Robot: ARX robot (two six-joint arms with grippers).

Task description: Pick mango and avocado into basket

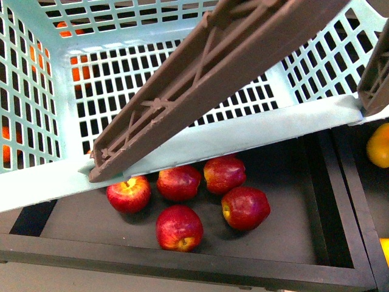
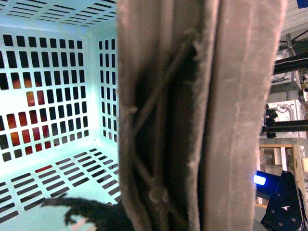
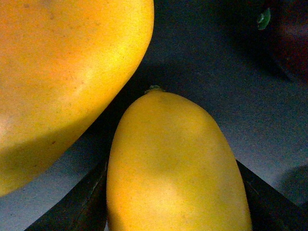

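The light teal basket [image 1: 152, 79] fills the upper front view, tilted, with one brown ribbed handle [image 1: 206, 73] slanting across it. In the left wrist view that handle [image 2: 192, 115] stands very close, and my left gripper [image 2: 166, 216] is shut on it, its fingers mostly hidden. The basket's slotted inside [image 2: 48, 96] holds no fruit. In the right wrist view my right gripper [image 3: 178, 207] is shut on the smooth yellow mango [image 3: 175, 163], with a dark finger [image 3: 84, 202] on each side. The avocado is out of view. Neither gripper shows in the front view.
Several red apples [image 1: 179, 182] lie in a black tray [image 1: 182, 258] below the basket. A yellow fruit [image 1: 378, 145] sits in the adjoining tray at the right. A second yellow mango [image 3: 62, 72] lies close beside the held one, on a dark grey floor [image 3: 231, 96].
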